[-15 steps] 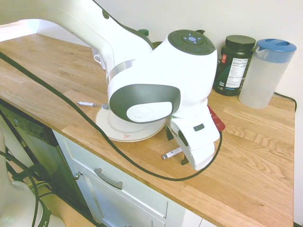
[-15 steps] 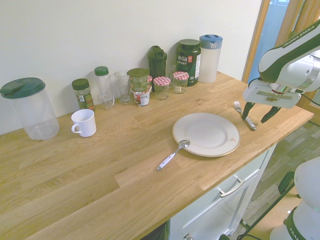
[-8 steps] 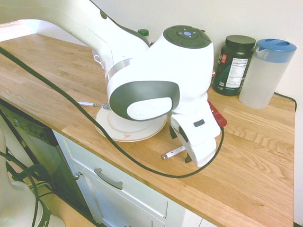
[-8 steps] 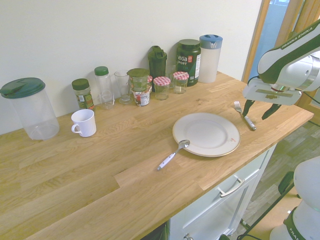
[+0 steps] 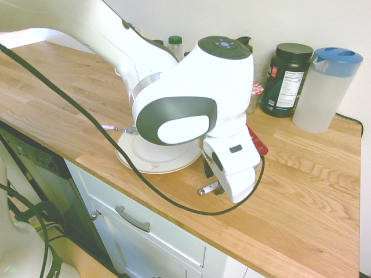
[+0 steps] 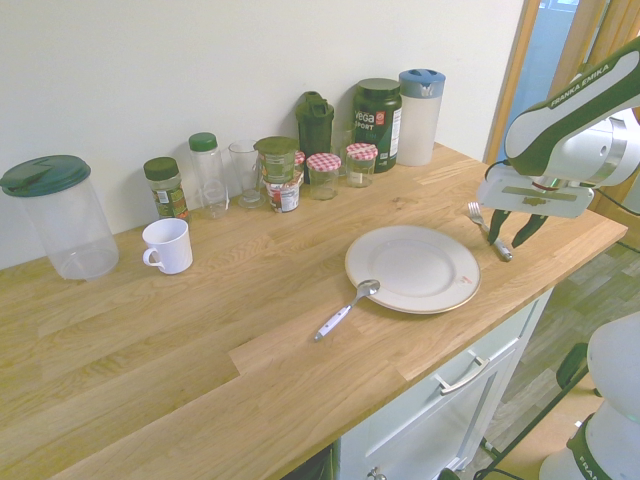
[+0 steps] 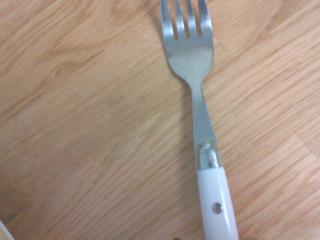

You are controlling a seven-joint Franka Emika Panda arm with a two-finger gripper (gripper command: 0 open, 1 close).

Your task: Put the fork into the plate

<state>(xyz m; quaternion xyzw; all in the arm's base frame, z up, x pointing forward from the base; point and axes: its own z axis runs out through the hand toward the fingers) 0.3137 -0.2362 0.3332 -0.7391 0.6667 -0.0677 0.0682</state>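
Since a second ago the gripper has sunk a little over the fork, and its fingers, then spread wide, now stand closer on either side of the white handle; whether they already pinch it I cannot tell. That fork lies flat on the wooden counter near the front edge, just beside the plate but apart from it, on the side toward the counter's end. Up close, the wrist view shows its silver tines and neck with the riveted handle resting on bare wood. On the plate's other side a spoon leans its bowl on the rim.
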